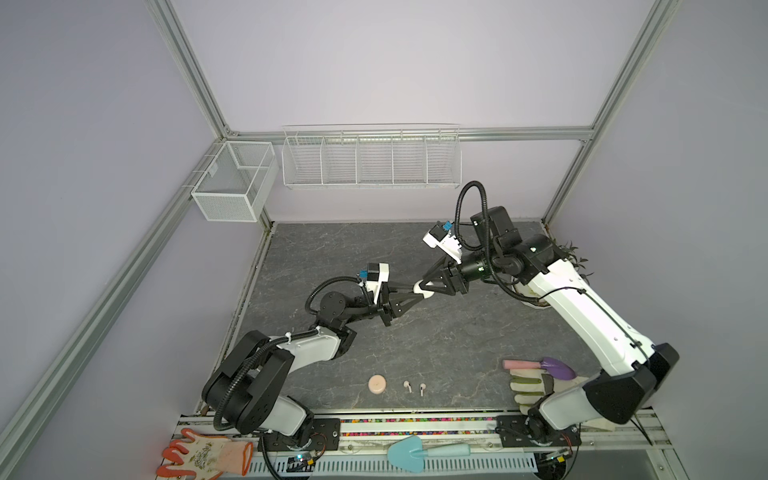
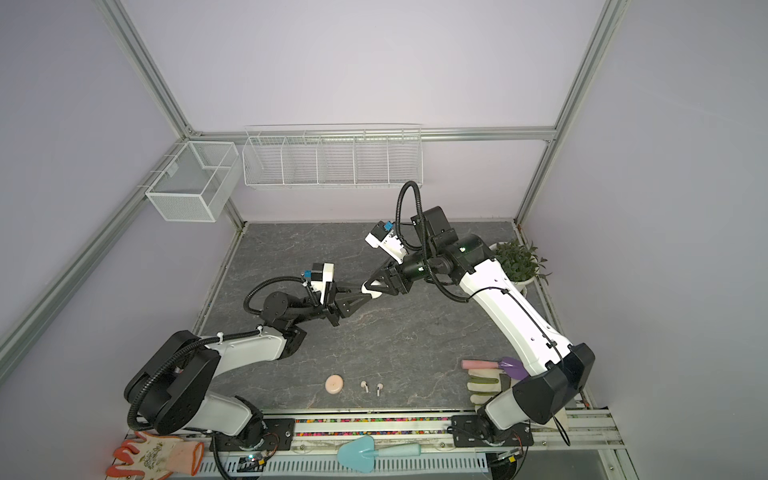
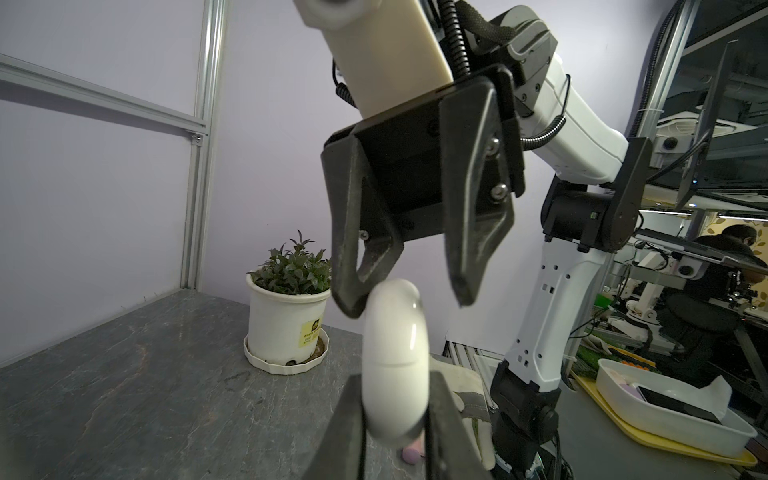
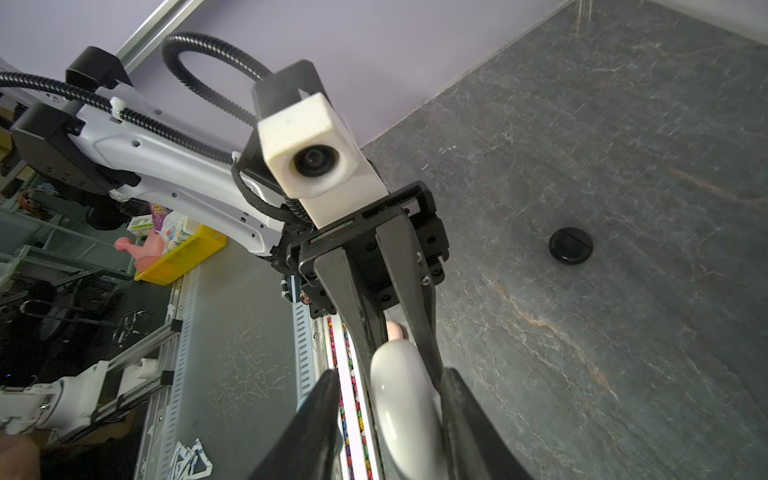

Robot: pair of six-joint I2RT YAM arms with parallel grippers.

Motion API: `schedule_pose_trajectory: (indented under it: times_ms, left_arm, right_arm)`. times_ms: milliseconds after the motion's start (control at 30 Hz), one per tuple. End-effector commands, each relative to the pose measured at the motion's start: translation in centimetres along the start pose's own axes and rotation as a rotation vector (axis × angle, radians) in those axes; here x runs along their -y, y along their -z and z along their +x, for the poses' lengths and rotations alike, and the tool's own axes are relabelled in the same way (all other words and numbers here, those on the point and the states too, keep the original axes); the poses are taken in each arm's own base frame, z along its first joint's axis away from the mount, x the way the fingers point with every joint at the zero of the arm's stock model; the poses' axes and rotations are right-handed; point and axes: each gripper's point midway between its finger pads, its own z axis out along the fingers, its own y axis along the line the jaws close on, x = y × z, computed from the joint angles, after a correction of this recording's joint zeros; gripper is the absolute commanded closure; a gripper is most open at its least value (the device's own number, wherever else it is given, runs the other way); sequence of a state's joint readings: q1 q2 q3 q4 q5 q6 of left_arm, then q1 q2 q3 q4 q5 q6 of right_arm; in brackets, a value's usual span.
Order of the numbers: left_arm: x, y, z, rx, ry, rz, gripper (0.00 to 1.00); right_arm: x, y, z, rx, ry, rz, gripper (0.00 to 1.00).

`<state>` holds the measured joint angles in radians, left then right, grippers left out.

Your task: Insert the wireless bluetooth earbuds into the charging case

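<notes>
The fingers [image 3: 349, 428] of the left gripper [image 3: 395, 415] are clenched on the lower end of the white charging case [image 3: 395, 353]. They hold it in the air above the grey table [image 1: 457, 353], at the centre of both top views [image 2: 372, 294]. The case is closed, its seam showing as a thin line across the shell.

The right gripper [image 3: 409, 301] meets it from the upper right of the top views. Its fingers [image 3: 465, 249] stand apart, one on each side of the free end of the case. One tip lies at the shell's edge; whether it touches I cannot tell. The other is clear of it. In the right wrist view the case [image 4: 403, 395] sits between the fingers with a gap on at least one side, so nothing is gripped there.

Two pale earbuds [image 1: 407, 386] lie side by side on the table at the lower middle of both top views [image 2: 364, 385], well apart from the case. Just left of them is a round pink puck [image 1: 377, 384].

A potted plant [image 2: 517, 259] stands at the right edge of the table. A black round disc [image 4: 570, 245] lies on the table in the right wrist view.
</notes>
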<state>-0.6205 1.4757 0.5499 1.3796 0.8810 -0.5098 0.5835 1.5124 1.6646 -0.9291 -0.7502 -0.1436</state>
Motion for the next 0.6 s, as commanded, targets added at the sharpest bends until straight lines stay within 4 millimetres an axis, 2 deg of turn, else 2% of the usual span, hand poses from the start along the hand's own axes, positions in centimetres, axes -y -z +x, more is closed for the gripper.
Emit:
schedule_pose_trajectory:
  times_ms: [0, 267, 433, 567]
  left_arm:
    - [0.1, 0.0, -0.6, 0.024, -0.018, 0.002, 1.00]
    - [-0.2, 0.0, -0.8, 0.032, 0.008, -0.010, 1.00]
    - [-0.5, -0.2, -1.1, 0.041, 0.042, -0.014, 1.00]
    - [-0.7, -0.2, -1.2, 0.046, 0.068, -0.023, 1.00]
  right_arm:
    - [-2.0, 0.3, 0.9, -0.027, 0.015, -0.090, 0.65]
    - [-1.9, -0.5, 2.0, -0.033, 0.009, -0.097, 0.69]
    - [0.5, -2.0, 3.3, -0.017, 0.063, 0.041, 0.73]
    - [1.5, -2.6, 3.9, 0.023, 0.102, 0.082, 0.74]
